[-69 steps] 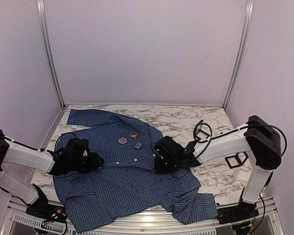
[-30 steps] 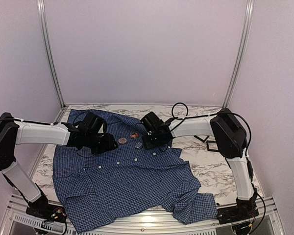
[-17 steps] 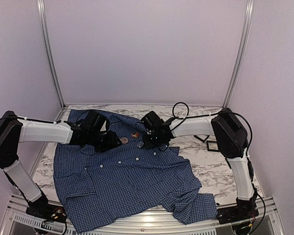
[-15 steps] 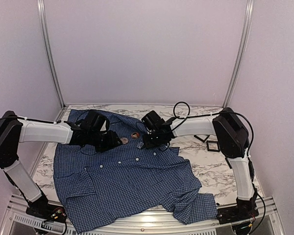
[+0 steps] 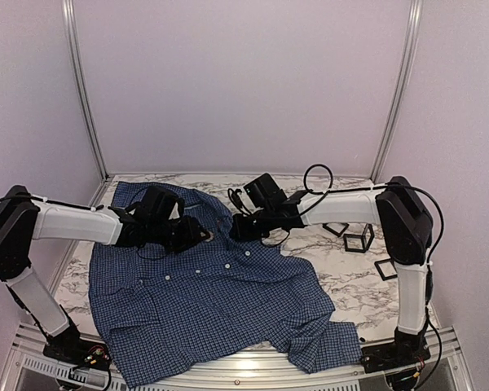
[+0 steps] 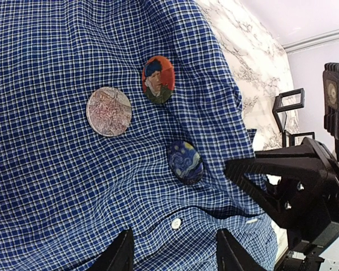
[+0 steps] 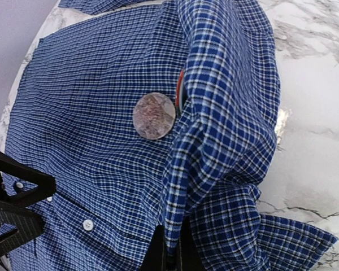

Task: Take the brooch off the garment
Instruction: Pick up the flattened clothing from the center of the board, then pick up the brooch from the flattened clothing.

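Observation:
The garment (image 5: pixel 212 301), a dark blue checked shirt, lies spread over the marble table. The brooch (image 6: pixel 158 79), round and orange with a portrait on it, is pinned near the shirt's front edge. In the right wrist view only the brooch's red rim (image 7: pixel 181 90) shows behind a raised fold. My right gripper (image 7: pixel 170 248) is shut on that fold, the shirt's front edge, and holds it up just right of the brooch (image 5: pixel 236 230). My left gripper (image 6: pixel 175 254) hovers open over the cloth on the brooch's left side (image 5: pixel 197 235), with a white button between its fingers.
Two more round pins sit beside the brooch: a pale pink marbled pin (image 6: pixel 109 111) and a dark blue swirled pin (image 6: pixel 185 162). Black square frames (image 5: pixel 357 240) stand on the bare marble at the right. Walls enclose the table on three sides.
My right gripper has shut on the shirt's front edge and pulled it up and back, raising a fold beside the pins. The left gripper has edged slightly toward the brooch.

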`<state>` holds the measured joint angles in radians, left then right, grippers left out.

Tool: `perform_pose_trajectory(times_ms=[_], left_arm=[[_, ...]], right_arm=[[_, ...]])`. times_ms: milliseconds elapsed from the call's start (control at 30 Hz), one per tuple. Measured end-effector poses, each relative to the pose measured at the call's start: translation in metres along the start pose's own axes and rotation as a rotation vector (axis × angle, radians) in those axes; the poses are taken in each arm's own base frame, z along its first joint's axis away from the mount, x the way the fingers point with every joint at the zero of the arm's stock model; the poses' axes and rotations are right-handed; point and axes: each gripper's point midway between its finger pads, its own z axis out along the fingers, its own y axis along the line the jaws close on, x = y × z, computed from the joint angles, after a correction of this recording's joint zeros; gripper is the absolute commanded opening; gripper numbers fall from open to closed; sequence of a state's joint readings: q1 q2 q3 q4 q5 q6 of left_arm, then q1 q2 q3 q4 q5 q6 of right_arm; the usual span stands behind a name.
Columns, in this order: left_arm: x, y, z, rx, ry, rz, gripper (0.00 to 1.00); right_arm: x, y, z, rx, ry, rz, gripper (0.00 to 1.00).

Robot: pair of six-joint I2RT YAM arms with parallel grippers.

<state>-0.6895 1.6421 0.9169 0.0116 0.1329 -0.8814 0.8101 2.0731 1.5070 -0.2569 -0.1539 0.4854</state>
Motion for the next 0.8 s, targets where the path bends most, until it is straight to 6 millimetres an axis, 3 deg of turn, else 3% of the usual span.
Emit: perform_pose_trajectory(times_ms=[200, 400, 800], left_arm=[[0.004, 0.005, 0.002, 0.006, -0.001, -0.026, 0.47], [0.012, 0.013, 0.01, 0.004, 0.014, -0.046, 0.43], [0.027, 0.012, 0.03, 0.03, 0.052, -0.088, 0.35]], right_arm=[[0.012, 0.023, 0.004, -0.16, 0.033, 0.066, 0.0], [0.011, 0.036, 0.002, -0.238, 0.034, 0.104, 0.0], [0.009, 0.043, 0.0, -0.277, 0.036, 0.117, 0.0]])
